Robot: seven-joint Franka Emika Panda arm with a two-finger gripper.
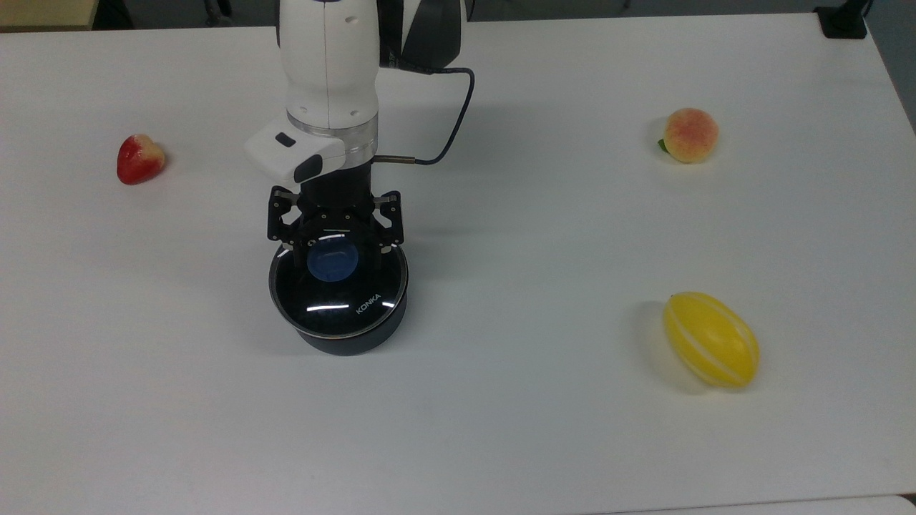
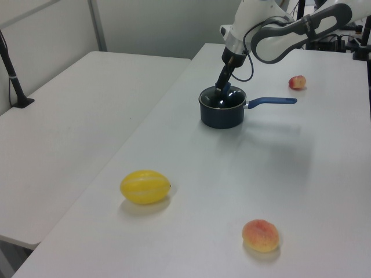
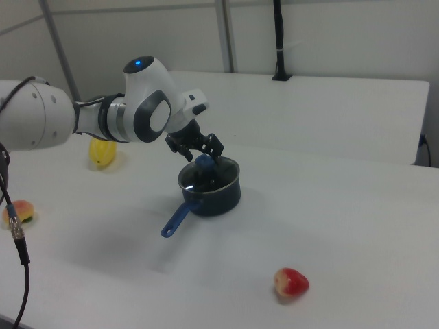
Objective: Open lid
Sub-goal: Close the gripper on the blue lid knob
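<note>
The lid (image 1: pixel 338 285), clear glass with a metal rim and white "KONKA" lettering, sits closed on the black saucepan (image 2: pixel 221 110), a little towards 9 o'clock of the top view's centre. The gripper (image 1: pixel 335 247) hangs tilted over the lid's blue knob (image 1: pixel 332 260), its two black fingers spread wide, one on each side of the knob; I cannot tell whether either touches it. In the right view the gripper (image 3: pixel 203 162) comes down tilted onto the knob (image 3: pixel 204 163), and in the left view it meets the knob at the pan's far edge.

The saucepan's long blue handle (image 2: pixel 272 101) points to 3 o'clock in the left view and to 7 o'clock in the right view; in the top view the arm covers it.

Outward on the white table (image 1: pixel 501 429), in the top view, a strawberry (image 1: pixel 139 158) lies at 9 o'clock, well apart from the pan, a peach (image 1: pixel 689 135) at 2 o'clock and a yellow melon (image 1: pixel 711 339) at 4 o'clock. A dark cable (image 1: pixel 452 129) loops off the wrist.

A second white table (image 2: pixel 75 116) stands alongside, at 9 o'clock in the left view, with a black post (image 2: pixel 13 75) clamped to its edge. Pale partition walls close the room behind. The peach is close to the right view's left edge, partly behind a cable.
</note>
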